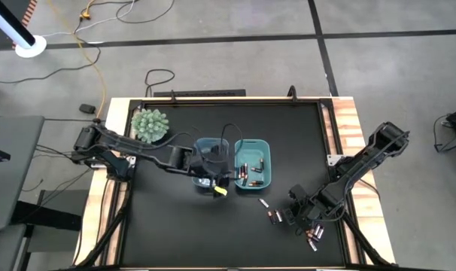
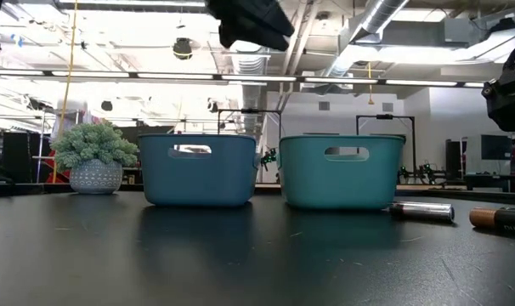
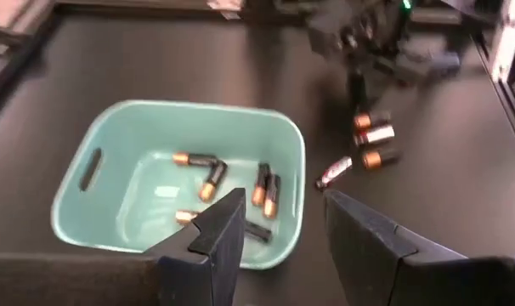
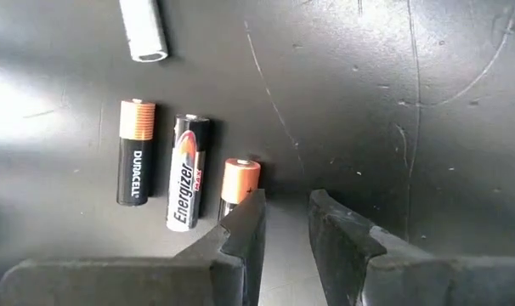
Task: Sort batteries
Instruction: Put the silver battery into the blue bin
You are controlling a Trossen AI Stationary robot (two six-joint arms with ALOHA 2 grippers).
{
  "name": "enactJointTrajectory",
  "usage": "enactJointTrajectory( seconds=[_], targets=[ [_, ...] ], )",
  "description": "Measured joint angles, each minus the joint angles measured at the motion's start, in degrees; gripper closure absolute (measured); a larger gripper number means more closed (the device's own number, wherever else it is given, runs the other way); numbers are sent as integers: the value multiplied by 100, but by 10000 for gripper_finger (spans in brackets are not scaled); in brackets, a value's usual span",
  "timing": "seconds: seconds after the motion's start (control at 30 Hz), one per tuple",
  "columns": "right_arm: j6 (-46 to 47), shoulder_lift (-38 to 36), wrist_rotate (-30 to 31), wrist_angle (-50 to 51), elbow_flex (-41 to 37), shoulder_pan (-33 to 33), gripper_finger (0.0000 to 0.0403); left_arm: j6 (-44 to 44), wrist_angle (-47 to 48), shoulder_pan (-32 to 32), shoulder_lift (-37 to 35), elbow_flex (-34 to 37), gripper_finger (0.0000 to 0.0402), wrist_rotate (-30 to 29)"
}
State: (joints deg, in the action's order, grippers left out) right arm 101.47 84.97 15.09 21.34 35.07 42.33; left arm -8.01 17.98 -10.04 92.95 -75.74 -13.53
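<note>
Two robot arms work over a black counter (image 1: pixel 175 226) strewn with batteries. The left gripper (image 1: pixel 215 184) hovers above the near rim of the left blue bin (image 1: pixel 211 147), its jaws parted with a clear gap and holding nothing. At its 3 o'clock the teal bin (image 1: pixel 252 163) holds several dark, copper-ended batteries (image 3: pixel 208 174) lying loose on its floor. The right gripper (image 4: pixel 285 223) sits low over the counter toward 5 o'clock from the bins, jaws slightly apart and empty, one finger (image 4: pixel 240 238) just beside a copper-tipped battery (image 4: pixel 237 185). Next to that lie a silver-and-black Energizer cell (image 4: pixel 186 172) and a black Duracell cell (image 4: pixel 135 153), side by side but apart, with a silvery cell (image 4: pixel 144 30) farther off. A potted plant (image 1: pixel 150 125) stands at 10 o'clock of the bins.
</note>
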Motion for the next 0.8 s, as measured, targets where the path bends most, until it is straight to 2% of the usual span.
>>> enactJointTrajectory(
  seconds=[0.2,0.4,0.53,0.67,0.8],
  targets=[
    [-149,0,7,4,0,0,285,-665,33,-71,10,-81,249,-228],
    [-402,4,35,68,0,0,285,-1110,92,-240,334,-123,249,-501],
    [-598,0,30,35,0,-7,285,-1758,154,-289,565,-123,249,-500],
    [-827,-37,7,90,-1,-6,285,-2355,581,-289,540,-119,249,-495],
    [-857,-406,-35,393,-17,-9,285,-2749,1177,-271,338,-120,249,-551]
  ],
)
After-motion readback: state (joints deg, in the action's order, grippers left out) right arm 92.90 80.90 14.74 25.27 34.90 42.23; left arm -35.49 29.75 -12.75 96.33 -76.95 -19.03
